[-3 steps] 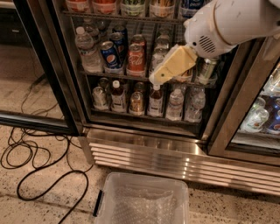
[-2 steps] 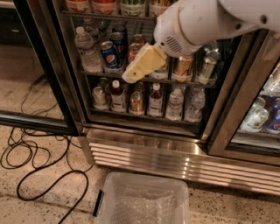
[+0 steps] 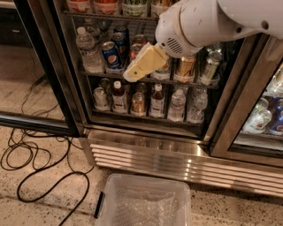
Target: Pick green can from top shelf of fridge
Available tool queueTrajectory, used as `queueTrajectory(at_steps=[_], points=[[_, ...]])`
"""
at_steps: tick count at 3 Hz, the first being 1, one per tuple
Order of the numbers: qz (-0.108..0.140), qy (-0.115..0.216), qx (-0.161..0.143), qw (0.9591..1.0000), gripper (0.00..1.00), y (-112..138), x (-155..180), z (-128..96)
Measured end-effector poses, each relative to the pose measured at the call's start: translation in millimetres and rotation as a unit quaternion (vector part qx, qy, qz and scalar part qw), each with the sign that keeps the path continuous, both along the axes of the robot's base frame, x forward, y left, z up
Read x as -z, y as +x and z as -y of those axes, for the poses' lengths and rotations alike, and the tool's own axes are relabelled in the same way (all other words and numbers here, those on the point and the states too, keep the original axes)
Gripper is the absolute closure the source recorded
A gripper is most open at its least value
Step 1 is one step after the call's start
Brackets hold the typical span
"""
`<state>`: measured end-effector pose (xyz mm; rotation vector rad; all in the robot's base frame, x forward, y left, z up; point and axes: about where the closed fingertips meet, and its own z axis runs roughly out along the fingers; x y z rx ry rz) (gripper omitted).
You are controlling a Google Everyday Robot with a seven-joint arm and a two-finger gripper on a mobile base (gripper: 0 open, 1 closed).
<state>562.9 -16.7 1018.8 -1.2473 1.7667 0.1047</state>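
The fridge (image 3: pixel 146 132) stands with its left glass door (image 3: pixel 40 66) swung open. A wire shelf (image 3: pixel 110 16) runs along the top edge of the view, and only the bottoms of the containers on it show. One of them (image 3: pixel 135 5) looks green and white, but I cannot pick out the green can for certain. My gripper (image 3: pixel 140 67), pale yellow on a white arm (image 3: pixel 199 24), hangs in front of the middle shelf. It points down-left, just right of a blue Pepsi can (image 3: pixel 110 54), and hides a red can behind it.
A water bottle (image 3: pixel 87 49) and a greenish can (image 3: pixel 211 64) stand on the middle shelf, with bottles (image 3: pixel 157 100) on the lower one. The slatted steel base (image 3: pixel 177 159) lies below. A clear plastic bin (image 3: pixel 143 205) and black cables (image 3: pixel 35 165) lie on the floor. A second cooler (image 3: pixel 265 114) is at the right.
The arm and gripper have swung left across the middle shelf, from in front of the right-hand cans to beside the Pepsi can. Little has moved in the last stretch.
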Motion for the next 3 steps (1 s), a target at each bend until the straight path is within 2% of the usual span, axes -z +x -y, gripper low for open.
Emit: queueTrajectory(at_steps=[1, 2, 3], points=[[0.016, 0.000, 0.019, 0.9997, 0.00, 21, 21, -17], [0.054, 0.011, 0.052, 0.9971, 0.00, 64, 20, -33], [0.071, 0.003, 0.076, 0.9945, 0.00, 90, 19, -44]])
